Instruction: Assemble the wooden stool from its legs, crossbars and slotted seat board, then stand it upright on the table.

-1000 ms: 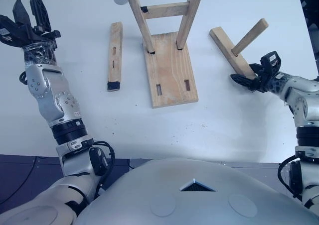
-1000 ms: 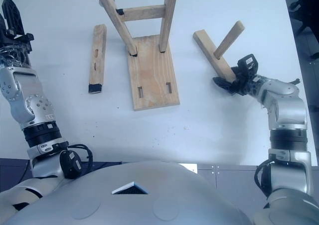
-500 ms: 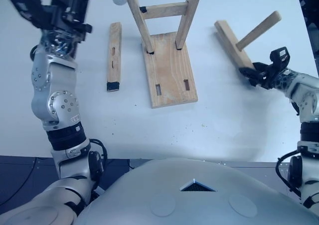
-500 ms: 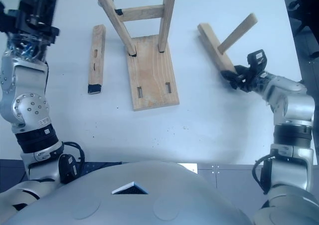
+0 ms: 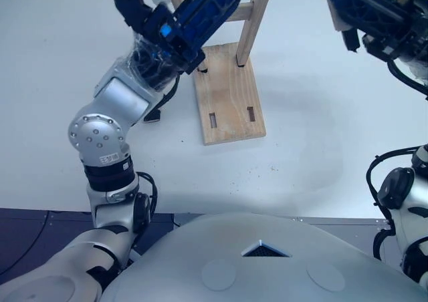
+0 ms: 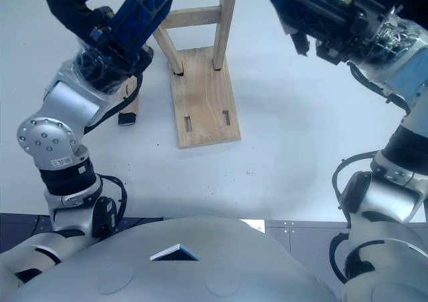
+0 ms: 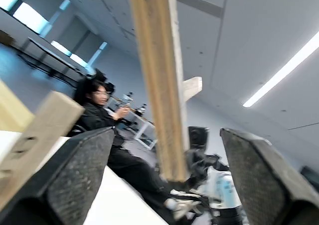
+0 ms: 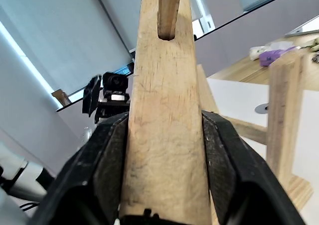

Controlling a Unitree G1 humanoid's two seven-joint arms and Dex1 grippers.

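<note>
- the white table (image 5: pixel 321 148) carries the slotted seat board (image 5: pixel 231 108), which lies flat near its middle.
- two legs (image 5: pixel 251 28) stand upright in the board's far slots, joined by a crossbar (image 5: pixel 244 11); the two near slots are bare.
- my left gripper (image 7: pixel 167 131) is up beside that frame with its fingers spread wide, holding nothing; the leg held by my right gripper shows between them, touching neither.
- my right gripper (image 8: pixel 167 150) is clamped on another leg (image 5: pixel 334 1), held up off the table at the far right.
- a loose leg (image 6: pixel 127 111) lies left of the board, mostly hidden behind my left arm.
</note>
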